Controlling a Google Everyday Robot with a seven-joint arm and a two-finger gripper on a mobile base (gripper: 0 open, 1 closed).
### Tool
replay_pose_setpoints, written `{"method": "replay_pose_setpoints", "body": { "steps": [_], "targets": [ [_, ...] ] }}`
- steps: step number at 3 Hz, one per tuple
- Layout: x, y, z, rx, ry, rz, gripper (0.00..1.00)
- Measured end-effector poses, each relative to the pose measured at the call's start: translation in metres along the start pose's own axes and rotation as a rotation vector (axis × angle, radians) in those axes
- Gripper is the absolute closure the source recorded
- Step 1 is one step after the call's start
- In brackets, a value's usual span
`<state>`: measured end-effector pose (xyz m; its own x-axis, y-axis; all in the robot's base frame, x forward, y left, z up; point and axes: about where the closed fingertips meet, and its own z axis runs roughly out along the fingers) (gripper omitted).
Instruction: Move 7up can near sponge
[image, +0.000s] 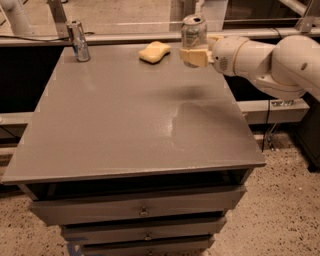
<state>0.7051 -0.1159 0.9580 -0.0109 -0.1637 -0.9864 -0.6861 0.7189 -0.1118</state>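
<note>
Speckled flooring surrounds a grey bench (125, 125) with drawers (142, 210) below its top. At the far right corner, the robot's end effector (194, 54) pinches the lower part of the upright 7up can (194, 30), holding it above the surface, where a soft shadow falls. The pale-yellow sponge (154, 52) lies on the bench just to the can's left, apart from it. A slim silver can (78, 41) stands at the far left corner.

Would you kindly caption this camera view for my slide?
Gripper holds the 7up can aloft near the sponge at the far edge of the table.
</note>
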Motion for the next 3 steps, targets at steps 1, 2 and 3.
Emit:
{"method": "replay_pose_setpoints", "body": {
  "steps": [1,2,3],
  "targets": [
    [0.022,-0.007,0.051,-0.023,0.037,0.013,1.00],
    [0.039,-0.014,0.089,-0.034,0.073,0.010,1.00],
    [0.045,-0.027,0.117,-0.027,0.078,0.008,1.00]
  ]
}}
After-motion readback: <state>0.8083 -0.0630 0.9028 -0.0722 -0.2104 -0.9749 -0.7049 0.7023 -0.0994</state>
